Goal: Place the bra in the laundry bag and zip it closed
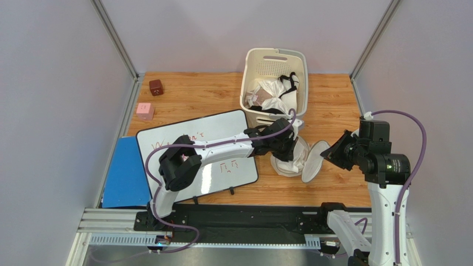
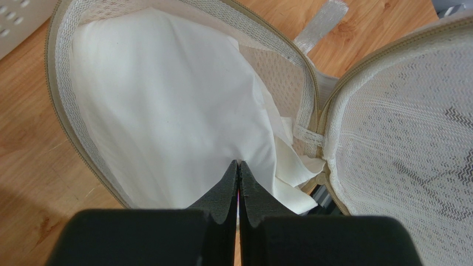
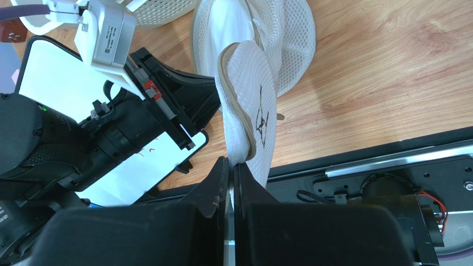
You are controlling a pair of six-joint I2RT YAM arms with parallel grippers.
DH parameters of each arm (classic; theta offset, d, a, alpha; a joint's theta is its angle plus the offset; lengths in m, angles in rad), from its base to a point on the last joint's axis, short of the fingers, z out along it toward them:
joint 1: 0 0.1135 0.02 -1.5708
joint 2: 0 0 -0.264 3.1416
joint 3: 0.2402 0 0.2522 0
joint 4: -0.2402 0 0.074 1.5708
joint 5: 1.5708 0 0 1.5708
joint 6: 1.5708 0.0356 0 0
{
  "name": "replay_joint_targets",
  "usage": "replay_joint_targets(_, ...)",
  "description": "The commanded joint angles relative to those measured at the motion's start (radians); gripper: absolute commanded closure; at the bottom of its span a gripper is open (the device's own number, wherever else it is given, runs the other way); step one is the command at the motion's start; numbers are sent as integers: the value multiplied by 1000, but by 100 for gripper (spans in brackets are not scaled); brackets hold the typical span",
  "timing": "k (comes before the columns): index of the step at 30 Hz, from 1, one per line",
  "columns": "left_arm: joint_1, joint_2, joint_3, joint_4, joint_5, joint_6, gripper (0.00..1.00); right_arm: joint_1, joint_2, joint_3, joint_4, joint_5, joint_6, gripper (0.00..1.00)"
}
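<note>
The laundry bag [image 1: 288, 163] lies open on the wooden table in front of the basket. Its lower half [image 2: 61, 111] holds the white bra [image 2: 166, 111], and a fold of the bra hangs over the rim near the hinge. My left gripper [image 2: 238, 162] is shut with its tips pinched into the bra fabric inside the bag; it also shows in the top view [image 1: 284, 145]. My right gripper [image 3: 231, 160] is shut on the zipper rim of the bag's lid half [image 3: 250, 100] and holds it up, open. The lid half also shows in the top view [image 1: 313, 160].
A cream slatted basket [image 1: 300, 66] with other garments stands just behind the bag. A whiteboard [image 1: 194, 149] lies under the left arm, and a blue folder [image 1: 125, 172] lies to its left. A brown cube [image 1: 156, 87] and a pink cube [image 1: 145, 111] sit at the far left.
</note>
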Motion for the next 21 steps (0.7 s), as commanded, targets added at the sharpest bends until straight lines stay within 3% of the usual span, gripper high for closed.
replay_joint_targets(1, -4, 33, 20, 110, 53, -87, 100, 5, -3, 45, -106, -34, -6, 100)
replay_joint_targets(8, -19, 105, 8, 144, 3, -103, 100, 5, 8, 74, -106, -66, 9, 100)
replay_joint_targets(16, -30, 156, 29, 112, -158, -64, 100, 5, 13, 85, -113, -74, 14, 100)
replay_joint_targets(21, -32, 61, 7, 72, -210, 1, 100, 5, 13, 85, -119, -55, 3, 100)
